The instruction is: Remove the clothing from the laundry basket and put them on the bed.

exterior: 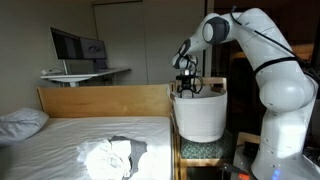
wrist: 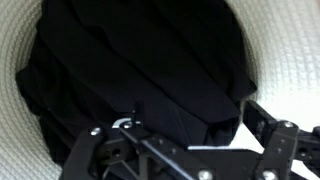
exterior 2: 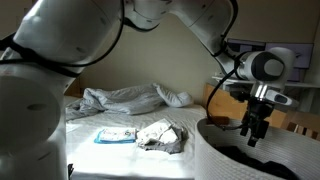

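– Black fingers (wrist: 275, 140) of the gripper (wrist: 170, 120): report state.
– Released. The wrist view shows the two fingers spread wide, with nothing clamped between them. Both point down into the mouth of the laundry basket (exterior: 200, 118).
– Contact with the load?
– Cannot tell. The fingertips are low over a black garment (wrist: 140, 60), but the pictures do not resolve whether they touch it.
– Location of that garment.
– Inside the laundry basket. It lies bunched and covers most of the floor. In the wrist view the white woven wall surrounds it on the left, far and right sides. In an exterior view its dark top shows just below the rim, beneath the gripper.
– Basket position.
– Upright, just beside the right side of the bed (exterior: 60, 140), immediately right of the end of the wooden board (exterior: 100, 100). The white arm (exterior: 275, 80) extends over it from the right.
– Items on the bed.
– A crumpled pale garment (exterior 2: 165, 135) lies on the white sheet, apart from the laundry basket. A flat light-blue piece (exterior 2: 115, 135) lies just left of it in an exterior view. Rumpled grey bedding (exterior 2: 130, 97) sits farther back. A pillow (exterior: 20, 122) rests at the far left.
– Background.
– A desk carrying a monitor (exterior: 75, 45) stands behind the wooden board.
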You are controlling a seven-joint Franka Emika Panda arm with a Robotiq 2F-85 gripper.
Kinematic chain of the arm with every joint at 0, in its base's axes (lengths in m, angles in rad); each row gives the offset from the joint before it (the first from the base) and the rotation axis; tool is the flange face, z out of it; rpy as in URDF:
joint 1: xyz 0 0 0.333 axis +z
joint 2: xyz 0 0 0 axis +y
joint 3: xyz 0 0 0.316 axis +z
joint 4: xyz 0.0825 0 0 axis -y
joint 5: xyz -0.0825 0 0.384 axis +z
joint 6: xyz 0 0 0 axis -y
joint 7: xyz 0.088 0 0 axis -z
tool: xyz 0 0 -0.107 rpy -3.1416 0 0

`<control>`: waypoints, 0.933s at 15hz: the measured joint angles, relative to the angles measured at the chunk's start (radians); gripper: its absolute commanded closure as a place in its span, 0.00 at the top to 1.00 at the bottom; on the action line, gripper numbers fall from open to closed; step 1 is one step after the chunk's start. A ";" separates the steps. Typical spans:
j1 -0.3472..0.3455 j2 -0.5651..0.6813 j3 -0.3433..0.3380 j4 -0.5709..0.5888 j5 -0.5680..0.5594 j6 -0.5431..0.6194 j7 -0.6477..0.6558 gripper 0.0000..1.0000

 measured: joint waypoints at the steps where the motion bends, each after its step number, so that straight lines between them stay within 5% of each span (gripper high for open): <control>1: 0.000 0.014 0.001 0.004 0.000 0.000 0.000 1.00; 14: -0.021 0.297 -0.017 0.170 -0.072 0.000 0.051 1.00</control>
